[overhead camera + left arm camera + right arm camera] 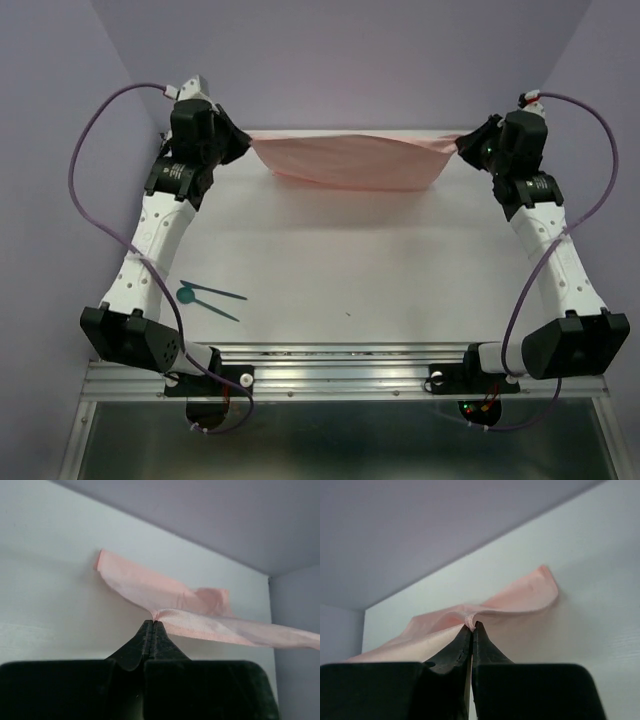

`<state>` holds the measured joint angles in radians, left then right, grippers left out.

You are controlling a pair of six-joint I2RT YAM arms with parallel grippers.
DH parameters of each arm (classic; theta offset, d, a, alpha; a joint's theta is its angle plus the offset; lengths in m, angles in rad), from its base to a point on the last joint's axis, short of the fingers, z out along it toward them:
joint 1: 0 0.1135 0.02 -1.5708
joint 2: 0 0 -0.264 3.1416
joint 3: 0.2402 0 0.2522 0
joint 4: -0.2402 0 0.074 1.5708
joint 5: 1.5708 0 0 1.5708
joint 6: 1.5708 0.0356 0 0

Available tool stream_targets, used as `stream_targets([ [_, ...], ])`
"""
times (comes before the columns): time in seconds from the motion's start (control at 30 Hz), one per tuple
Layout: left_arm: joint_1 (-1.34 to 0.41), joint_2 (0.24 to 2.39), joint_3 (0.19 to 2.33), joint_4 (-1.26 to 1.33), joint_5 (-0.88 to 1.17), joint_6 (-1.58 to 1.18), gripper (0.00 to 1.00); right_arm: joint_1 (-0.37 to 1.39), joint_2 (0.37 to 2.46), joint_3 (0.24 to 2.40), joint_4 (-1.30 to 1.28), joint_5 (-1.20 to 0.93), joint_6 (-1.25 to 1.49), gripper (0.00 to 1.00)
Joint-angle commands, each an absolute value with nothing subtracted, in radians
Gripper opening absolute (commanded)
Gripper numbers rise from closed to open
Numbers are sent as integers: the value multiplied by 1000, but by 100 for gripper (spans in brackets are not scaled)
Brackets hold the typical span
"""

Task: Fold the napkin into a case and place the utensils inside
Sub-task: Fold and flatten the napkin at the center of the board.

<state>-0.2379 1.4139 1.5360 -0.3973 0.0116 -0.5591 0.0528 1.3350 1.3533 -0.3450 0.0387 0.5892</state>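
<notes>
**Soft napkin pinched at both ends**

It stretches well beyond the utensils, looking light and limp and sagging in the middle. Left gripper and right gripper each clamp a corner, which seems the right hold.

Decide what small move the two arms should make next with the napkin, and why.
Probably fling the napkin open by both ends to spread it out: the left gripper and right gripper each pinch one end of the napkin, the cloth stretched between them.
</notes>
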Motion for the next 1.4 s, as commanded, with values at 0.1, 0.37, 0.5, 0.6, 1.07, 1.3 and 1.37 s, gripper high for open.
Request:
stream_targets([
  [0.1, -213, 1292, 1747, -305, 29, -457, 0, 49, 1264, 1629, -388, 89, 523, 1],
  [0.37, -213, 1135, 1805, -216, 78, -399, 0, 49, 1120, 1772, -390, 115, 483, 1],
  [0.5, -213, 1045, 1815, -212, 77, -394, 0, 49, 1048, 1798, -391, 106, 486, 1],
  [0.6, -213, 994, 1806, -216, 77, -393, 0, 49, 994, 1807, -405, 104, 494, 1],
  [1.07, -213, 1052, 1629, -247, 120, -403, 0, 49, 933, 1553, -500, 186, 532, 1],
  [1.3, -215, 1227, 1447, -167, 140, -411, 0, 49, 1102, 1381, -427, 203, 506, 1],
  [1.37, -213, 1279, 1424, -154, 138, -413, 0, 49, 1158, 1350, -410, 192, 508, 1],
])
